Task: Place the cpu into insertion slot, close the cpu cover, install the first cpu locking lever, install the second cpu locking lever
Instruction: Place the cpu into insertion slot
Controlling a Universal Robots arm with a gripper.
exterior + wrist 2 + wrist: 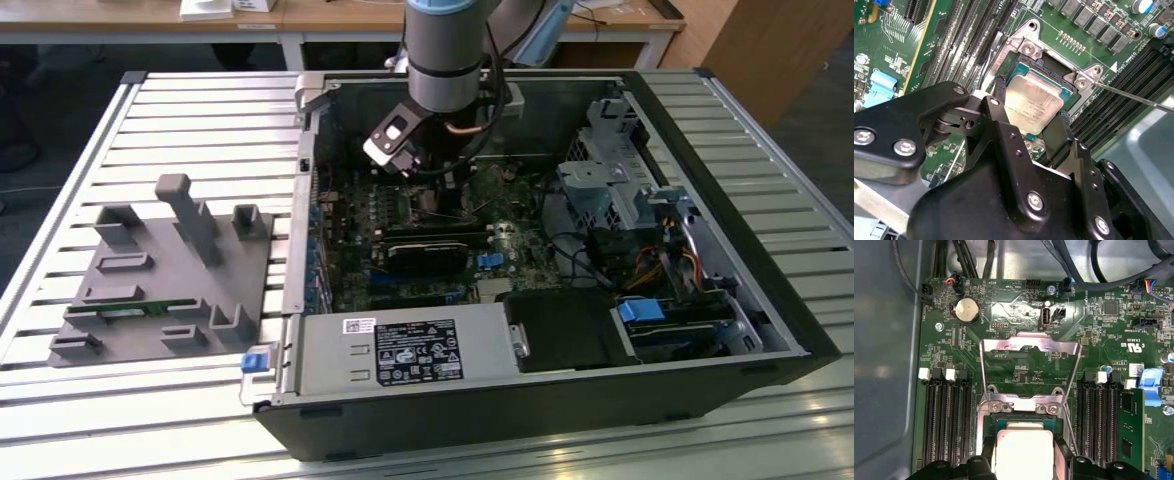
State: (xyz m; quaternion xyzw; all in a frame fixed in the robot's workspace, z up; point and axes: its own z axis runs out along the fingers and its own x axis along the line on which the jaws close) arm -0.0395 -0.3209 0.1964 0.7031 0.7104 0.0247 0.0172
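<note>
In both wrist views the cpu (1031, 102) (1021, 452), a silver-grey square chip, sits between my gripper's black fingers (999, 107), which press on two opposite edges. My gripper (1030, 114) (1024, 456) is shut on it, directly over the insertion slot (1054, 64) (1019, 421). I cannot tell whether the chip rests in the slot or hangs just above it. The cpu cover (1029, 346), a silver frame with a square window, is swung open and lies back on the green board. A thin locking lever (1134, 97) sticks out beside the slot. In the exterior view the gripper (434, 185) reaches down into the open computer case.
Long black memory slots (946, 420) (1099, 420) flank the slot on both sides. The case (534, 400) also holds a power supply (400, 350), a drive cage (614, 190) and cables. A grey fixture (160, 280) stands on the slatted table at the exterior view's left.
</note>
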